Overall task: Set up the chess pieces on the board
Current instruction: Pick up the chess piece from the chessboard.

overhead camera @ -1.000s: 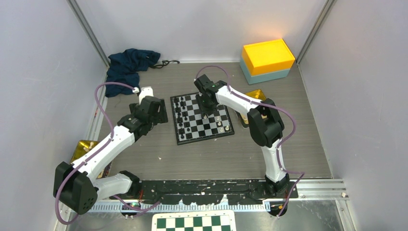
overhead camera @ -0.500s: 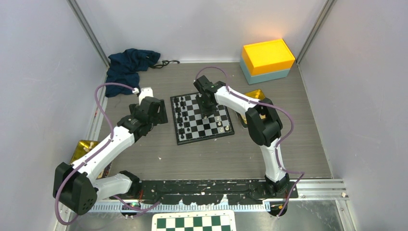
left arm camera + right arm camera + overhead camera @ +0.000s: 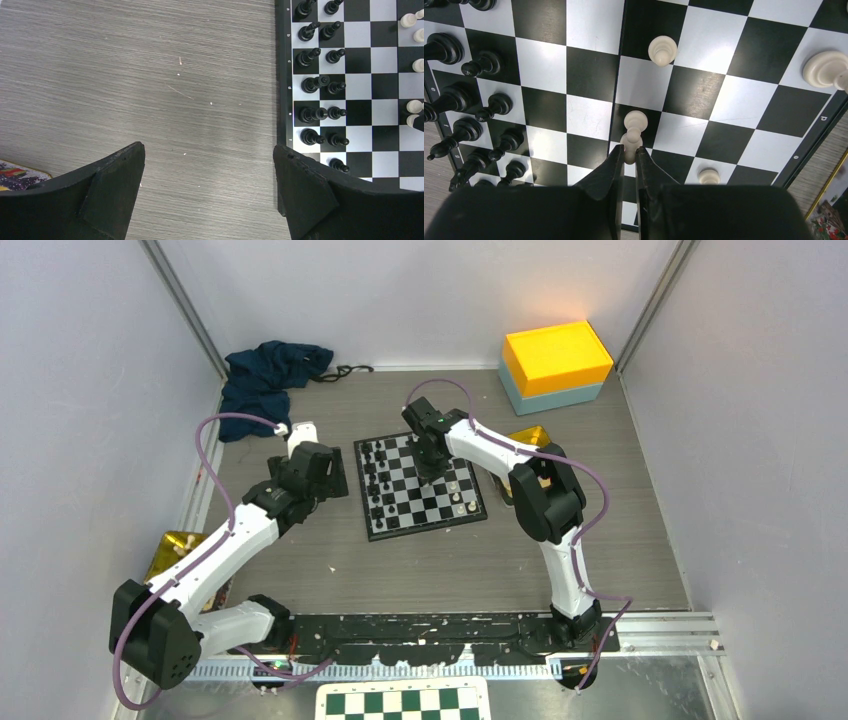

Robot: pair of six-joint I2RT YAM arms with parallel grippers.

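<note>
On wood-grain tabletop, board mid-table, pale walls around, yellow box behind

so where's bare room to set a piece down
Free: middle squares between black pieces and white pieces; also table left of the board. Crowded: along the black pieces, and around the right gripper shut on one white piece.

The grey wood-grain table carries the board near its middle, set slightly askew. A dark blue cloth lies crumpled in the far left corner, with a black cord just beside it. At the far right sits a teal box with a yellow box stacked on top. A gold-edged tin of pieces lies just right of the board, and another lies at the left edge.
</note>
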